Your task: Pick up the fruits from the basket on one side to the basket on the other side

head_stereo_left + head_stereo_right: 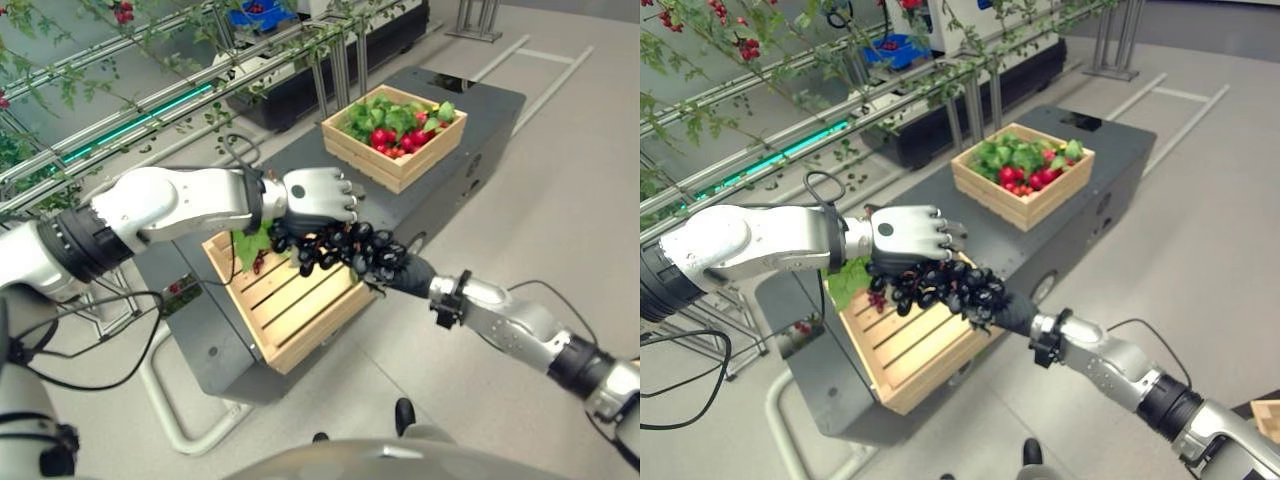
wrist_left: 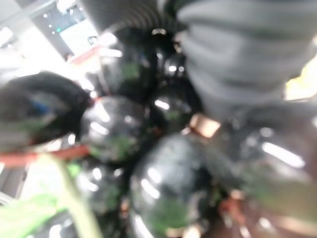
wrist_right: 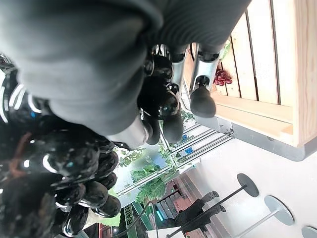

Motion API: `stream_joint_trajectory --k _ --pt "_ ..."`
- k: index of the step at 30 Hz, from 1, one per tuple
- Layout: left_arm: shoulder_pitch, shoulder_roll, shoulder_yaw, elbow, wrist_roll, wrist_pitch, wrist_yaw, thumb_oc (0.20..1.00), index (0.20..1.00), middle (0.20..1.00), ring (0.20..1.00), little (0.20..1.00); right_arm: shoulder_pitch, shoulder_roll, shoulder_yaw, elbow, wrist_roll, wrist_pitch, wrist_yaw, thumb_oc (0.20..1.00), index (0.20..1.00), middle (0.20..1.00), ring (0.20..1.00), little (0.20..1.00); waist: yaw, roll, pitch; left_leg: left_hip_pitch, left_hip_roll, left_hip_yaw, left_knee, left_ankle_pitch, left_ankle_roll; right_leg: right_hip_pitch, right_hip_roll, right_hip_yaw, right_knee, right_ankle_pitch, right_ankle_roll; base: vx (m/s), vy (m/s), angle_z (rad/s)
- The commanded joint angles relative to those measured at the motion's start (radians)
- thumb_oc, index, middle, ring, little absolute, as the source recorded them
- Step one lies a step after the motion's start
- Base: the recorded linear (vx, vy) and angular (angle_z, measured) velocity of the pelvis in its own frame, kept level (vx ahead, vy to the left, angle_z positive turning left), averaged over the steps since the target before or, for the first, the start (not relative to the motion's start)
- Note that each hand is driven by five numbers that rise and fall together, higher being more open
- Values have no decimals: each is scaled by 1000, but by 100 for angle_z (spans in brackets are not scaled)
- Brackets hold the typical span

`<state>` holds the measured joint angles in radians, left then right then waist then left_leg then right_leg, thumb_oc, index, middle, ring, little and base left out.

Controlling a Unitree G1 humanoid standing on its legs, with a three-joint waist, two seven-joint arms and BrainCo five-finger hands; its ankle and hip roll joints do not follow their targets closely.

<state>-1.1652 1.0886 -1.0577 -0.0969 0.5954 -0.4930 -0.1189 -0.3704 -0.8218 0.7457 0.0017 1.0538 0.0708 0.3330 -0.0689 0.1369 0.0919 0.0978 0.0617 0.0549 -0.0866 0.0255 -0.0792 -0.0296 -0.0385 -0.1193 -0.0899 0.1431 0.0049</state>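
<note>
the bunch of glossy black grapes hangs above the near pale slatted wooden crate on the dark grey counter. the left hand grasps it from above, fingers curled over the top. the right hand cups it from below, fingers wrapped around. the far wooden crate holds red fruit and green leaves.

A bunch of glossy black grapes hangs mid-frame above the near wooden basket, which is almost bare. The far basket, upper centre, brims with green leaves and red fruit.
</note>
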Motion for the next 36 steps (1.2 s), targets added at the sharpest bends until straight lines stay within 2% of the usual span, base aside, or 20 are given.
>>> stream_joint_trajectory --k 1,13,15,16,17,18,21,36 --pt "46 9 54 18 -45 -2 23 200 200 200 200 200 -45 49 -90 -157 92 -84 42 200 200 200 200 200 -9 -81 -36 14 -22 3 34 -29 -15 72 -82 11 77 -107 128 0 0 0" --pt "107 -2 109 38 -10 -4 49 200 200 200 200 200 7 70 -134 -180 102 -99 55 200 200 200 200 200 -10 -83 -36 15 -23 4 39 -33 -14 75 -82 16 78 -109 128 0 0 0" --pt "123 -20 122 58 12 0 69 893 893 893 893 893 33 99 -150 -179 99 -110 59 200 200 200 200 200 -12 -82 -36 14 -23 4 39 -34 -14 74 -82 16 79 -110 128 0 0 0" --pt "173 -40 176 70 28 2 99 1000 1000 1000 1000 1000 72 145 -184 -191 97 -133 73 200 200 200 200 200 -11 -82 -34 13 -23 5 40 -34 -13 73 -83 15 80 -112 129 0 0 0" --pt "177 -40 179 69 30 2 100 1000 1000 1000 1000 1000 74 144 -183 -191 97 -133 73 200 200 200 200 200 -12 -81 -36 13 -23 5 40 -34 -13 73 -83 16 80 -113 129 0 0 0" --pt "217 -69 210 81 53 10 111 1000 1000 1000 1000 1000 116 195 -217 -193 81 -157 74 200 200 200 200 200 -13 -78 -35 13 -23 4 41 -35 -12 73 -83 16 81 -114 129 0 0 0" --pt "244 -90 243 98 88 5 147 1000 1000 1000 1000 1000 159 255 -240 -182 85 -185 75 200 200 200 200 200 -15 -73 -36 12 -24 4 44 -38 -11 73 -83 16 83 -117 129 0 0 0" --pt "275 -121 265 113 117 1 184 1000 1000 1000 1000 1000 203 306 -238 -201 122 -215 83 200 200 200 200 200 -16 -69 -39 12 -23 -2 57 -47 -11 80 -84 10 89 -125 127 0 0 0"
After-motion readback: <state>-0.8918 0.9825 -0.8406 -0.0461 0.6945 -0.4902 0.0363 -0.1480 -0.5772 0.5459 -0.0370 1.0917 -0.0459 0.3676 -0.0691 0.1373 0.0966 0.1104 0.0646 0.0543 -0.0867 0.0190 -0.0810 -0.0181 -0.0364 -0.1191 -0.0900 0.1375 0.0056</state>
